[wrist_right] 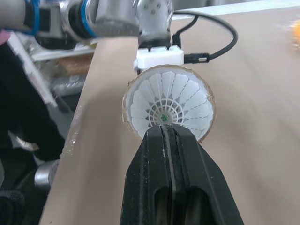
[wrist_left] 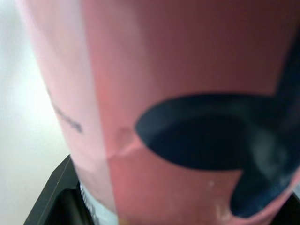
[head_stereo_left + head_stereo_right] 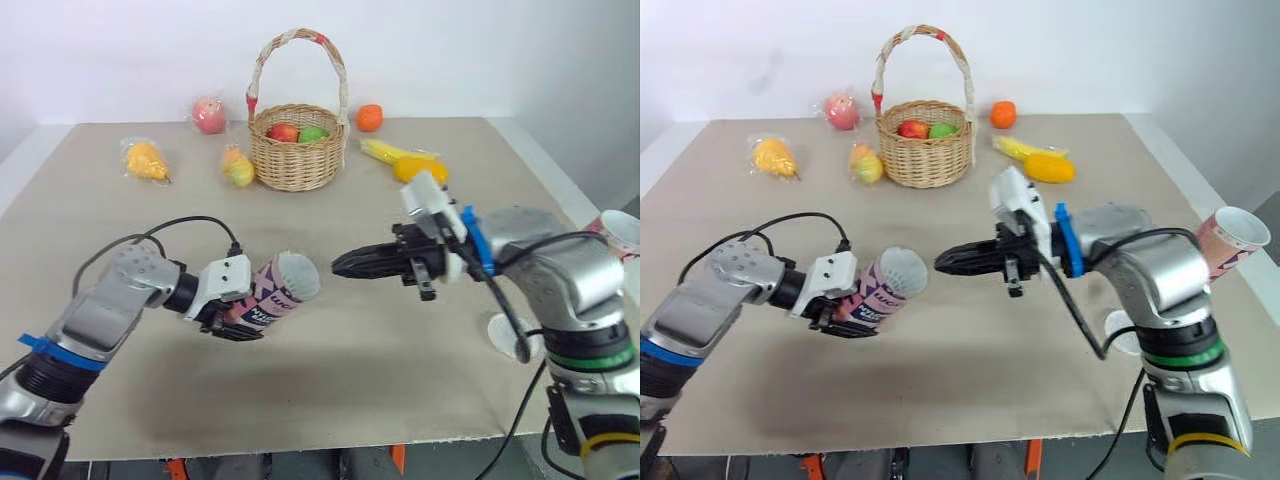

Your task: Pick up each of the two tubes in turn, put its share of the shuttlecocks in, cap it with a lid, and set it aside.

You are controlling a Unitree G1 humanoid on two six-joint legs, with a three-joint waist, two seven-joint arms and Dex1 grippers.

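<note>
Left eye view had the beige table (image 3: 330,400) running up to a white wall (image 3: 480,50), wicker basket (image 3: 297,152) at upper centre. Left claw (image 3: 240,318) gripped the tube (image 3: 280,290) left of centre, a shuttlecock (image 1: 166,101) in its mouth. Right claw (image 3: 345,265) was pinched shut nearby.

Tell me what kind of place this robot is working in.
Probably a robot test room: a tan-covered table against a plain white wall, staged with a wicker basket of fruit.
</note>
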